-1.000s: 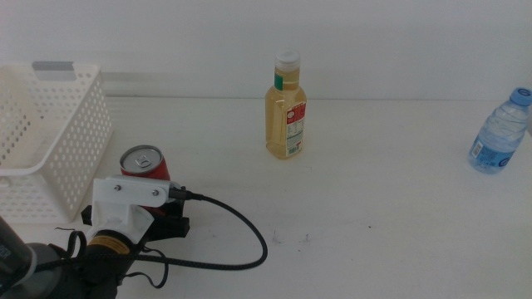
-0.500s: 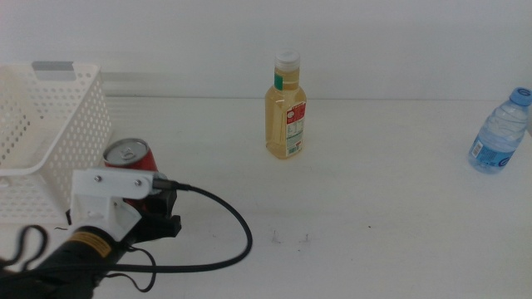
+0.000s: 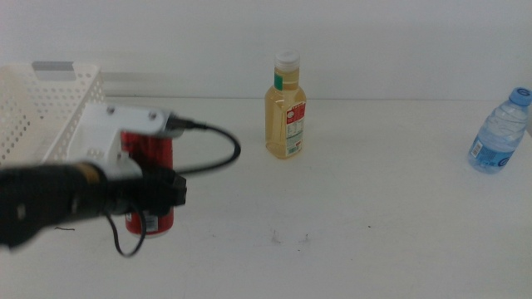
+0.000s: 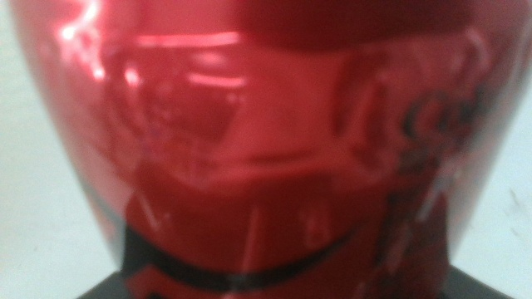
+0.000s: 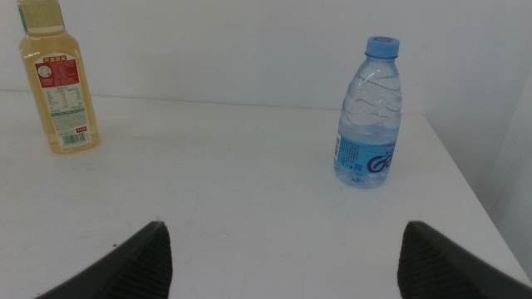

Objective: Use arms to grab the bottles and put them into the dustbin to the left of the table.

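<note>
Left gripper, white blocky body: clamped on red metal can, beside white lattice plastic dustbin. Right gripper: jaws spread, idle.

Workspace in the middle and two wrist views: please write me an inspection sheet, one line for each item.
Surface: white table, a few small dark specks.
Job's things: red can in the left gripper, beside the white dustbin; it is off the table. Yellow-liquid bottle upright at the back centre. Water bottle upright at the far right.
Clutter: nothing seen.
Grippers: left gripper shut on the can, which fills the left wrist view. Right gripper open, waiting out of the middle view, facing both bottles.
Cables: black cable loops from the left gripper's white body.
Surroundings: plain white wall behind the table.
</note>
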